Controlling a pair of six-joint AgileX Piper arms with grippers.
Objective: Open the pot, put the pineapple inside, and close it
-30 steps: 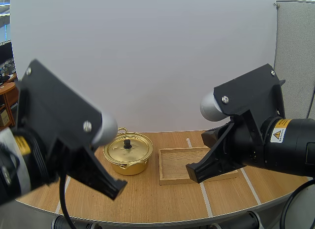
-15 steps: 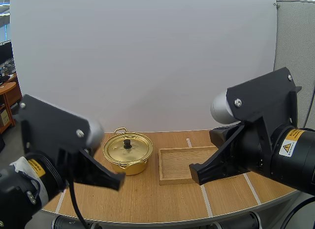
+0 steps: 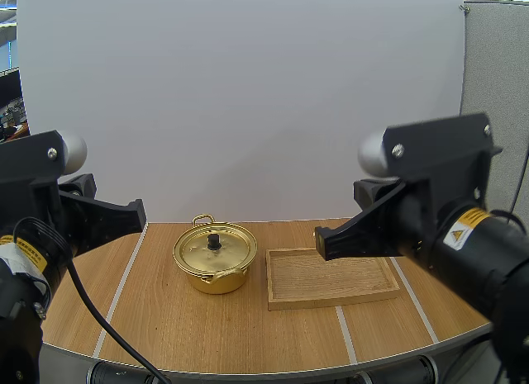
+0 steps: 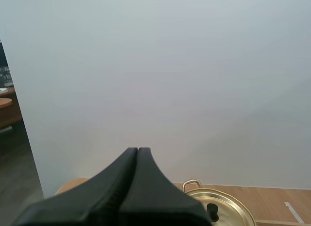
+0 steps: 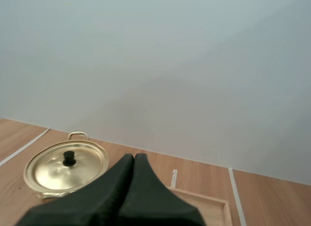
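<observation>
High view first: the pot stands on the counter, gold lid seated on it, black knob upright in the middle. A wooden tray lies just beside the pot, apart from it by a narrow strip of counter.

Now the arms. Both hang well above the counter, one on each flank, nothing touching the pot or the tray.

Left wrist view: the left claw is clenched on nothing, its two black fingers pressed together into one dark wedge. The pot is ahead of that claw and below it, off to its right side, with one looped handle and the knob peeping past the fingers.

Right wrist view: the right claw is clenched too, fingers flat against each other, nothing between them. From this claw the pot lies ahead, below and to the left, lid face in plain sight. The tray's far corner sits under and right of its tips.
</observation>
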